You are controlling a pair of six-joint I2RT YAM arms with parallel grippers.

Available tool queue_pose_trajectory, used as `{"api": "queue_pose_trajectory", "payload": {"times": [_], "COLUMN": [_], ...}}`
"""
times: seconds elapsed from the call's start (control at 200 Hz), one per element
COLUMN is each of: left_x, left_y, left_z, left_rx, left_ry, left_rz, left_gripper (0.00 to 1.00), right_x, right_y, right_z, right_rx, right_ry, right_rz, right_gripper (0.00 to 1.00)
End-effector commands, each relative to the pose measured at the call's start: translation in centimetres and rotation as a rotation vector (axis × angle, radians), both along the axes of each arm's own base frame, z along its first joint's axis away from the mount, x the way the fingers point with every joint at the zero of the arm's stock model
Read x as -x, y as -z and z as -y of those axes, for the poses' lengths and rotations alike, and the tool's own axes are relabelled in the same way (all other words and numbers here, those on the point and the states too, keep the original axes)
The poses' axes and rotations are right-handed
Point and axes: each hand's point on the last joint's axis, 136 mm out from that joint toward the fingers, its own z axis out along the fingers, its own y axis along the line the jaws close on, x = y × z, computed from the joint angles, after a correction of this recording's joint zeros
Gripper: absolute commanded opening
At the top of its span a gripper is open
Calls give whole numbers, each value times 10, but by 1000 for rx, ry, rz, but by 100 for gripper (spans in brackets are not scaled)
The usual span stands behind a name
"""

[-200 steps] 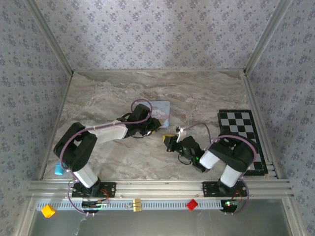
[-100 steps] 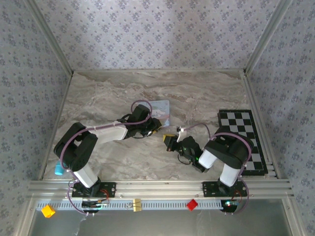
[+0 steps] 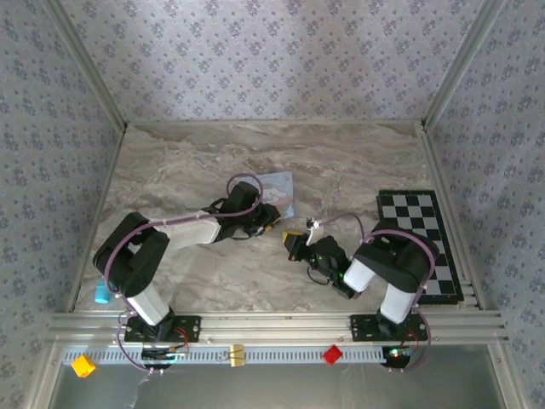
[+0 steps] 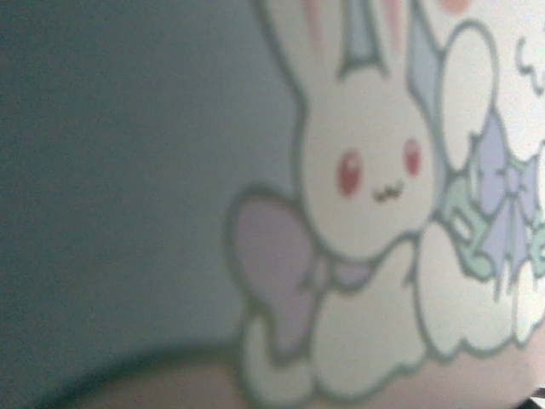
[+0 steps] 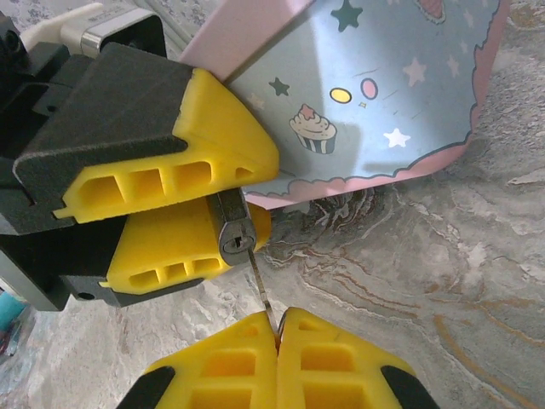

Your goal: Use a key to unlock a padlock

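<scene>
A: How is the right gripper [image 5: 277, 328]?
B: Clenched on the key [image 5: 260, 288], pads pressed flat together over its rear end. The tip meets the keyway of the padlock [image 5: 234, 232] (how deep, I cannot tell).
A: And where is the padlock?
B: Gripped between the fingers of the left gripper [image 5: 247, 200], just beside the lower edge of the tin [image 5: 383, 85], over the table [image 5: 426, 256].
A: What could go wrong?
B: I judge the blade the weak point. It is thin and held at one end, so a twist off the keyway's axis may bend it or let it swivel in the pads. A hard push might also slide the padlock back, smooth metal on plastic.
A: Materials?
B: Key: a narrow bare-metal strip. Padlock face: small, dull grey metal, slotted. Fingers: yellow plastic wedges with hollow cells, on black blocks. Tin: glossy light blue, flat, pink scalloped border, stars and a cupcake. Table: smooth, marble-veined.
</scene>
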Motion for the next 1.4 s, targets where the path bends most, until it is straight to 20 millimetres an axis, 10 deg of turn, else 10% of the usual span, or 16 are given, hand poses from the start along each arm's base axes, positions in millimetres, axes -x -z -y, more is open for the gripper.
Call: {"api": "queue_pose_trajectory", "payload": {"times": [0.0,1.394], "left_x": [1,5], "left_y": [-6,-22], "left_z": [14,23], "left_rx": [68,217], "left_ry": [15,-70], "left_rz": [-2,-52], "left_gripper": [27,27], "right_x": [-7,-11], "right_y": [-14,-32], "right_z": [-2,10], "right_rx": [-21,1], "right_ry": [22,66], "right_rz": [52,132], "right_gripper": [0,0]}}
